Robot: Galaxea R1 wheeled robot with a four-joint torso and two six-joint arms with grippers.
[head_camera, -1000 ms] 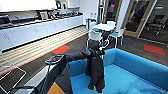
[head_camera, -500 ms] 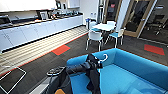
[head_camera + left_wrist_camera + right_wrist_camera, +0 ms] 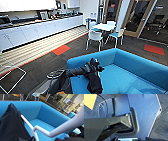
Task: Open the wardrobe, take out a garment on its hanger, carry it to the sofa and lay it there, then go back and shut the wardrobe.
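The robot has lowered its left gripper toward the sofa (image 3: 130, 72) over the past second, the blue seat spreading across the near right of the head view. The left gripper (image 3: 96, 67), reaching over the near armrest, is at the black garment (image 3: 94, 81) on its white hanger (image 3: 29, 126) above the cushion; whether its fingers are clenched on the hanger or open: cannot tell. The right gripper's fingers: wide open. Laying down looks under way.

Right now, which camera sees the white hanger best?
The left wrist view: the hanger runs white and close against the black shirt. In the head view the shirt hangs over the sofa; I can't make out the hanger there.
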